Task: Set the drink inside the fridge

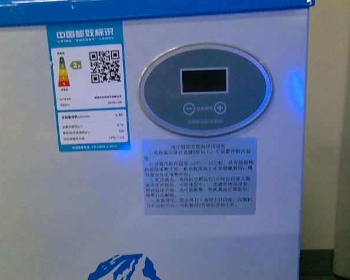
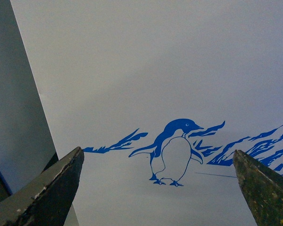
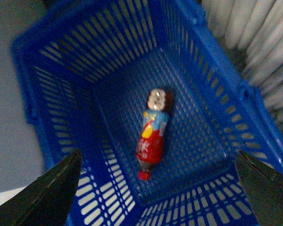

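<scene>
- Front view: close up against the fridge [image 1: 221, 233] front. Blue rim [image 1: 163, 9] along the top, oval display [image 1: 205, 87] dark, energy label [image 1: 87, 84] beside it, printed notice [image 1: 200, 175] beneath. No arm, no drink and no lid in sight here.
- Left wrist view: left gripper [image 2: 156, 151] spread wide with nothing between the fingers. Pointed at the white fridge panel, blue penguin [image 2: 172, 153] straight ahead between the fingertips. Cannot tell how near the panel.
- Right wrist view: right gripper [image 3: 158, 154] likewise spread wide and empty, hanging over the blue crate [image 3: 203, 70]. Drink [image 3: 152, 136] lying on its side on the crate floor, straight below and about centred between the fingers, well apart from both.
- Step in hand, by judgement: the approach for the pick. Nothing grasped, nothing in the fridge.
- Next move, probably: lower into the crate clear of the slotted walls, close across the body, lift out. Long axis already lying roughly crosswise to the line between the fingers, so little wrist turn called for. Lid unseen, so cannot tell whether open.
- Look of the drink: slightly blurred. Red cap [image 3: 144, 175] at one end, pale base at the other, label blue, yellow and red around the middle. Liquid colour hard to make out. Round and lying flat, so apt to roll under an off-centre pinch.
</scene>
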Motion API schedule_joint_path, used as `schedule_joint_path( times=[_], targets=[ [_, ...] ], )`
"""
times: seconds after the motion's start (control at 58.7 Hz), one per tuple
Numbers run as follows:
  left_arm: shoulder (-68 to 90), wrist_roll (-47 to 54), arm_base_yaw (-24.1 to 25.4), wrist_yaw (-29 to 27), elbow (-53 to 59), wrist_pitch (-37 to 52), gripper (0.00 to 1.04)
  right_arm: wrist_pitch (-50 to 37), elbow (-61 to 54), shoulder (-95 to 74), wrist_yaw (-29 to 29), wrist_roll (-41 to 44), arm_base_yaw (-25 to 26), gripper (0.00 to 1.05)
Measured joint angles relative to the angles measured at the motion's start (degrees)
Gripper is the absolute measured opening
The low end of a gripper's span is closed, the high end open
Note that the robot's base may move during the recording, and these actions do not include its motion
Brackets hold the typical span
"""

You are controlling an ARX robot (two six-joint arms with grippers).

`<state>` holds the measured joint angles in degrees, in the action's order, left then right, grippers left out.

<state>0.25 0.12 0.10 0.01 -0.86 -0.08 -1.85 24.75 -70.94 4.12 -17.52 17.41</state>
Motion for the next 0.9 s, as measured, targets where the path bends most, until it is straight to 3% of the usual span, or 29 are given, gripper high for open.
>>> schedule_joint_path(
  times=[0.426,0.699,0.903],
  targets=[
    [0.00,0.00,0.00,0.00,0.00,0.00,0.97,-14.23,21.09,-52.00,-3.85,-16.17,-8.57,0.97],
    [0.00,0.00,0.00,0.00,0.00,0.00,0.97,-7.63,41.99,-78.09,-6.56,-23.06,-11.19,0.97],
    [0.00,0.00,0.00,0.00,-0.02,0.00,0.97,-4.92,49.68,-87.27,-7.34,-23.47,-12.24,0.97]
  ],
)
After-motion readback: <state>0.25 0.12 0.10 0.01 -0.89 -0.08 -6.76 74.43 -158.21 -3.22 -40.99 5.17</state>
